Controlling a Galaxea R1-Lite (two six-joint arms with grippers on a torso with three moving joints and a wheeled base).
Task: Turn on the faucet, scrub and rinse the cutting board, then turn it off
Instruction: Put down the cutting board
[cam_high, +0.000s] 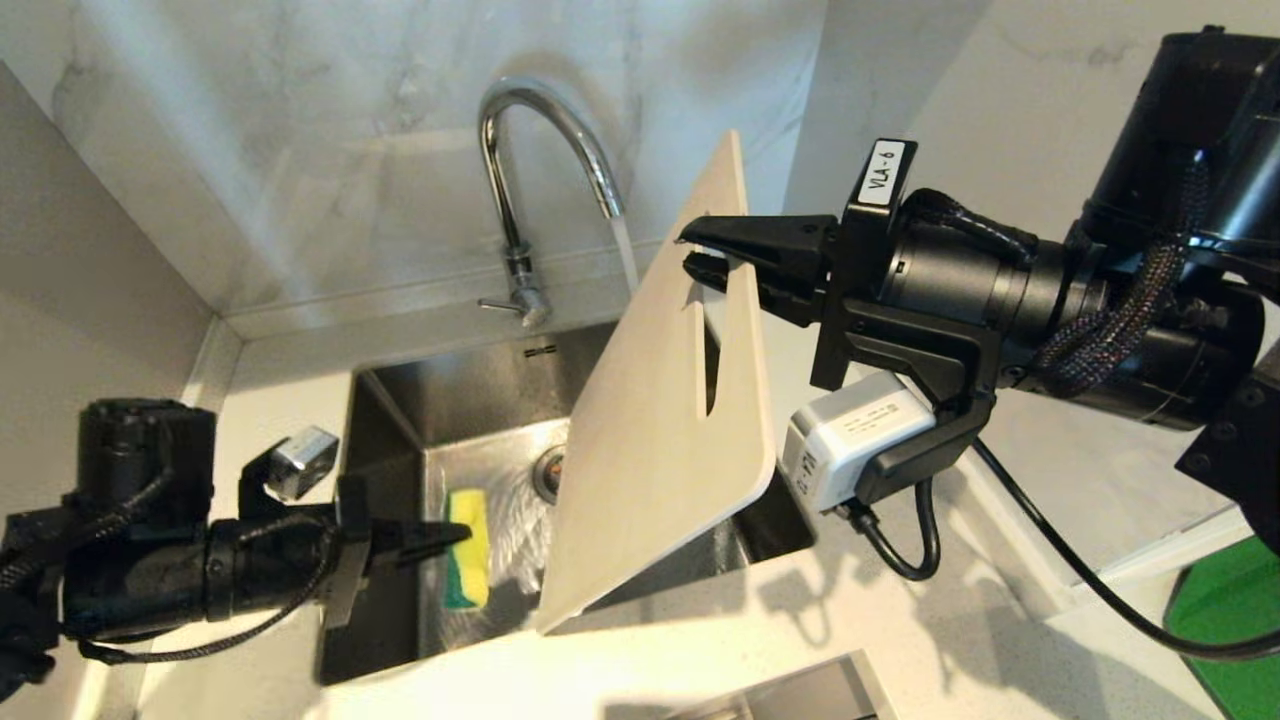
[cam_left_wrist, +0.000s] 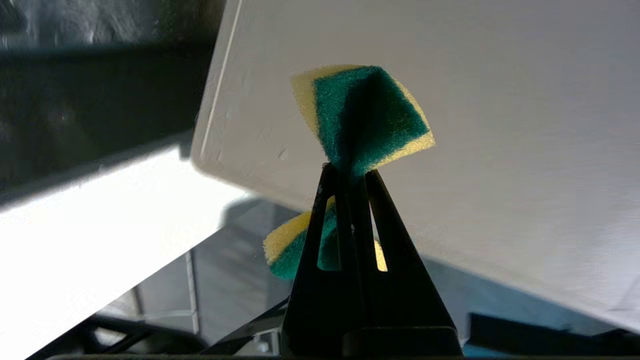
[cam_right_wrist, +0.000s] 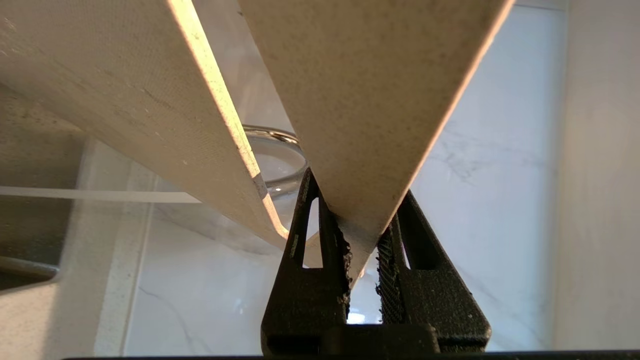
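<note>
Right gripper (cam_high: 700, 252) is clamped on the flat matte cream cutting board (cam_high: 650, 420); left gripper (cam_left_wrist: 350, 172) pinches a fuzzy green-yellow sponge (cam_left_wrist: 367, 117).

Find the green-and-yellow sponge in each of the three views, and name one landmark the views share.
Head view: the sponge is low and left of centre, over the sink, pinched by the left end effector.
Left wrist view: centre, squeezed between the fingers, bulging above and below them.
Right wrist view: not in it.
Shared landmark: the cutting board, seen in all three views.
</note>
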